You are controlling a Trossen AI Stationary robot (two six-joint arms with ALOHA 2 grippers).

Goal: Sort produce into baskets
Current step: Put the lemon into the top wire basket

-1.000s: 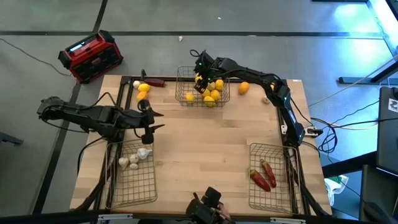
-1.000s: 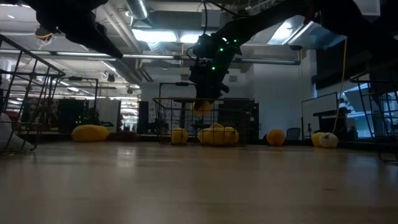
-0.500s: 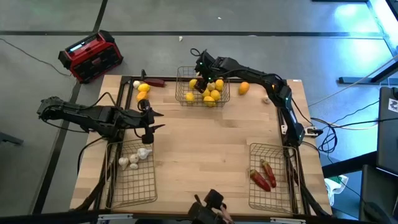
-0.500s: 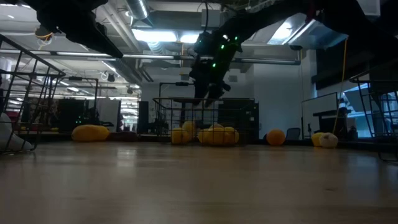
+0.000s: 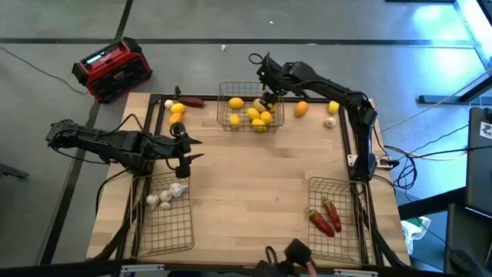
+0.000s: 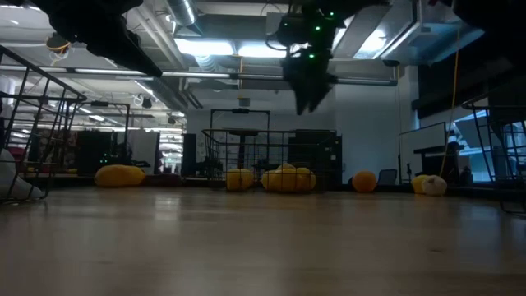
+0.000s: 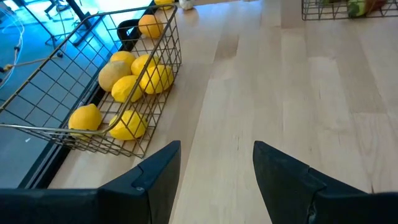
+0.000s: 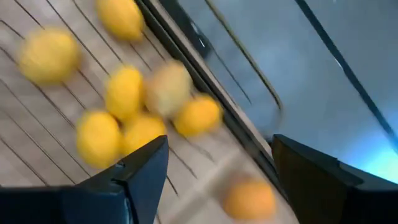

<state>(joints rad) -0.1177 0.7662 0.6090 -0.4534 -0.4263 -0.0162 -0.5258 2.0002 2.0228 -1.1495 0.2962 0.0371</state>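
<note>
The far wire basket (image 5: 223,91) holds several yellow fruits (image 5: 260,117), which also show in the right wrist view (image 8: 124,93). My right gripper (image 5: 269,98) hangs open above the basket's right end (image 6: 309,103), with nothing between its fingers (image 8: 143,168). Farther left, my left gripper (image 5: 189,150) waits open above the table, its fingers (image 7: 155,174) empty. The near-left basket (image 5: 165,231) holds white garlic bulbs (image 5: 171,192). In the near-right basket (image 5: 338,185) lie dark red chilies (image 5: 324,217).
Loose on the table: two yellow-orange fruits (image 5: 177,113), a garlic bulb (image 5: 169,103) and a dark red chili (image 5: 192,101) at the far left; an orange fruit (image 5: 301,109), a yellow fruit (image 5: 334,107) and a garlic bulb (image 5: 330,121) at the far right. A red-and-black box (image 5: 113,69) sits off the table.
My right gripper has let go of a yellow fruit, which dropped into the far basket among the others. The gripper then rose and swung toward the table's right, tipping less steeply downward.
</note>
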